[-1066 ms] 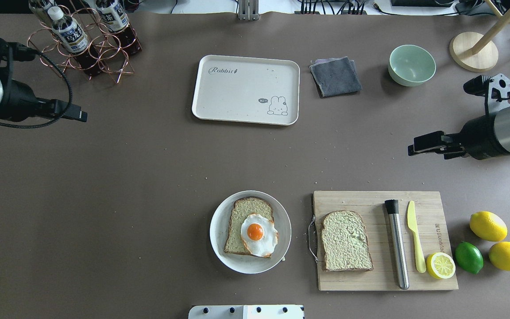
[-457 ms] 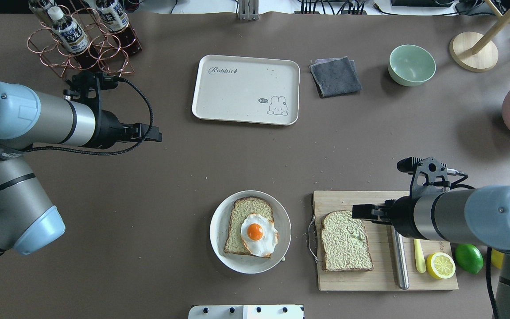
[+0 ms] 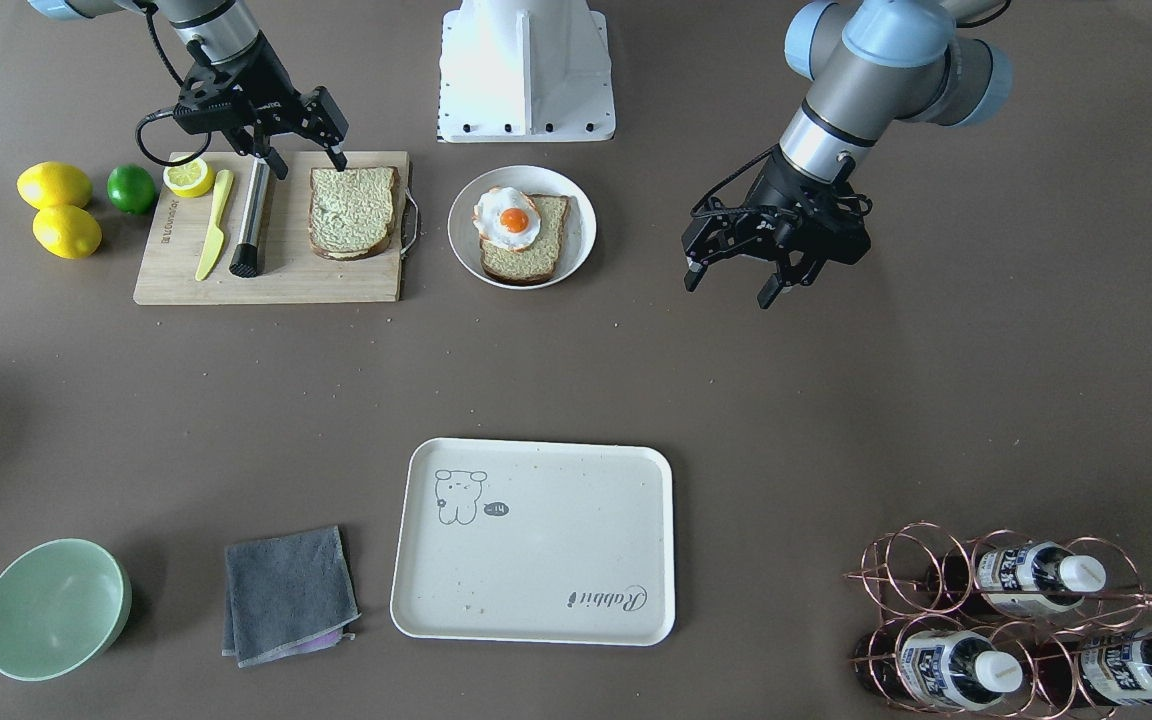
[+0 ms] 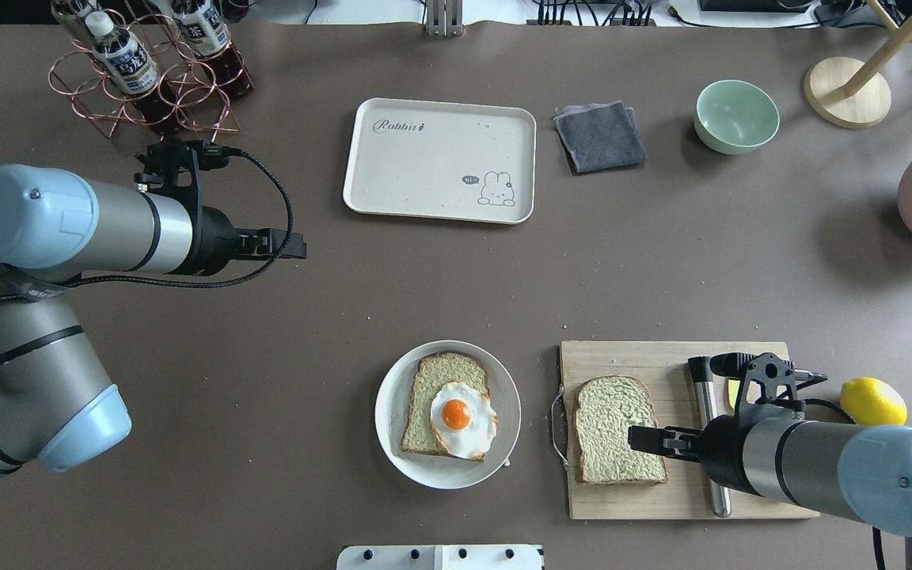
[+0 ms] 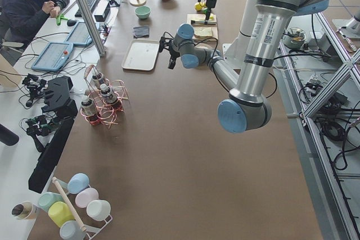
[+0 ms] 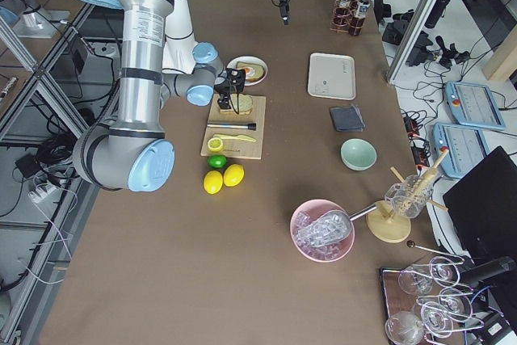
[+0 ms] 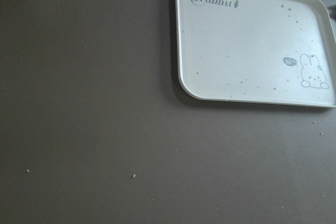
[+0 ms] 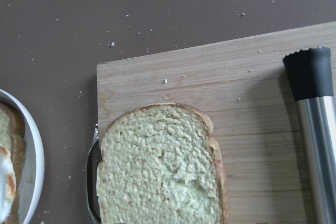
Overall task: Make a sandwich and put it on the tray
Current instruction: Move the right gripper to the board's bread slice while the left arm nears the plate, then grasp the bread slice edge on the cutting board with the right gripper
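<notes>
With the left gripper (image 3: 728, 289) and right gripper (image 3: 309, 166) both spread, we should pinch the loose slice (image 3: 353, 212) by its crust — lifting level

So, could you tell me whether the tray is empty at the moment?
Empty. The tray holds only a few crumbs; one bread slice with the egg sits on the plate, the other slice on the cutting board.

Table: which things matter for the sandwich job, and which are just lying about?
Job: bare bread slice on board, egg on second slice on plate, tray.
Lying about: lemons, lime, lemon half, knife, steel rod, cloth, bowl, bottle rack.
</notes>
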Controlling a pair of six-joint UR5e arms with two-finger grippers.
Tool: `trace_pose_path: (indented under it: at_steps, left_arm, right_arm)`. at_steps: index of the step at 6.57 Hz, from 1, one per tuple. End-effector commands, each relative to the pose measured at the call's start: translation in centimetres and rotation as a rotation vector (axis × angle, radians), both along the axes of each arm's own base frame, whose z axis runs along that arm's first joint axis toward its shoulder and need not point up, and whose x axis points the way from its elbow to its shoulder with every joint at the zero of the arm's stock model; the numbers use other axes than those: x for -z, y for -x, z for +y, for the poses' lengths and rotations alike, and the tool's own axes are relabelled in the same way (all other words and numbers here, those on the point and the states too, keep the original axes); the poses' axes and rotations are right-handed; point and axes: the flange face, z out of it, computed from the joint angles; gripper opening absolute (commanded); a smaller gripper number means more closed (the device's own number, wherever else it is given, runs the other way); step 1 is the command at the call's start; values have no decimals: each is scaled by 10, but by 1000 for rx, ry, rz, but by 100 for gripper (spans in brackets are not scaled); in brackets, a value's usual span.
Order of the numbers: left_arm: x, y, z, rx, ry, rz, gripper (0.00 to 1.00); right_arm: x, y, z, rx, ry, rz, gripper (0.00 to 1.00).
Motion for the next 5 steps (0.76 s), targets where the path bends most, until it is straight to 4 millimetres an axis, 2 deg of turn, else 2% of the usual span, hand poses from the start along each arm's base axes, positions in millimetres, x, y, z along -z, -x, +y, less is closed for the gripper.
trace_pose_path:
  at_steps: [1,5]
  left_arm:
    - [4,-2,4,3,0,8,99]
    - [8,-3,6,-1,-6,13,99]
  right_arm:
    - [-36,2,1,-19,-12,-30,80]
    - [-40,17,24,-23,-16,-24,77]
